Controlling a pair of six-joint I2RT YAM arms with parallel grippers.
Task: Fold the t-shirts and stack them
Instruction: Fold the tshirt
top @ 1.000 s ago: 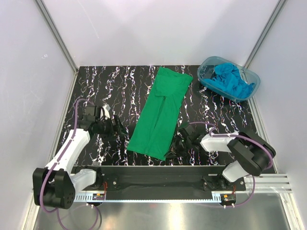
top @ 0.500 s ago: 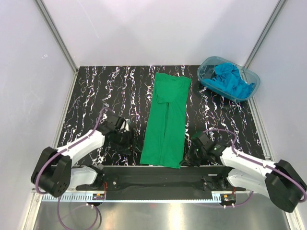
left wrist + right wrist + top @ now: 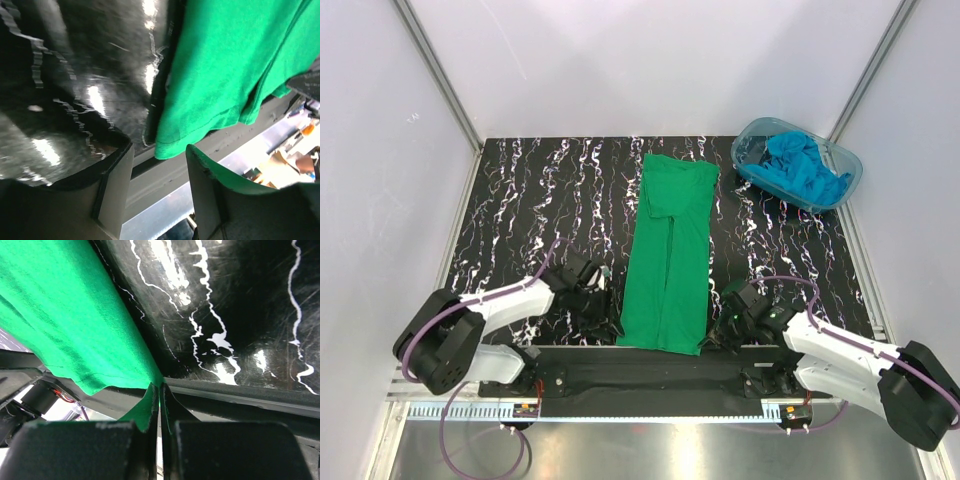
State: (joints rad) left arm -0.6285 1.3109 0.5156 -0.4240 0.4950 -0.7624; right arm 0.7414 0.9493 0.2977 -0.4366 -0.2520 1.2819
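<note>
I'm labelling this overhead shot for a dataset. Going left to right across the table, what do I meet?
left gripper → green t-shirt → right gripper → clear tub holding turquoise t-shirts

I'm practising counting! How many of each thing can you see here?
green shirt: 1
blue heap: 1 (can't tell how many shirts are in it)
tub: 1
arms: 2, the left arm and the right arm
Total: 5
</note>
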